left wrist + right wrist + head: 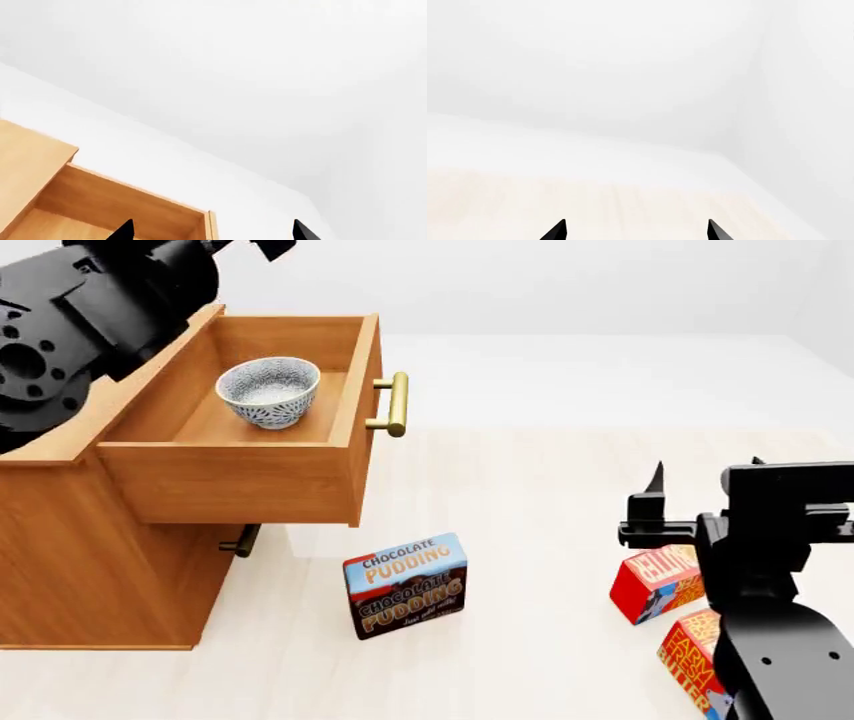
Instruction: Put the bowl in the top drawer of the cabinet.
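Observation:
The bowl (pixel 268 391), white with a grey-blue speckle, stands upright inside the top drawer (pixel 227 480), which is pulled well out of the cabinet (pixel 80 570). The drawer's brass handle (pixel 391 404) faces right. My left gripper (pixel 213 232) is open and holds nothing; it hovers over the drawer's far corner (pixel 200 220), above and behind the bowl. Its arm (pixel 94 300) fills the top left of the head view. My right gripper (pixel 636 232) is open and empty, far to the right over the floor, and shows in the head view as the right gripper (pixel 707 475).
A chocolate pudding box (pixel 404 585) stands on the pale floor in front of the cabinet. Two red and orange boxes (pixel 657 585) (pixel 691 655) sit near my right arm. The lower drawer's handle (pixel 242 540) shows under the open drawer. White walls lie behind.

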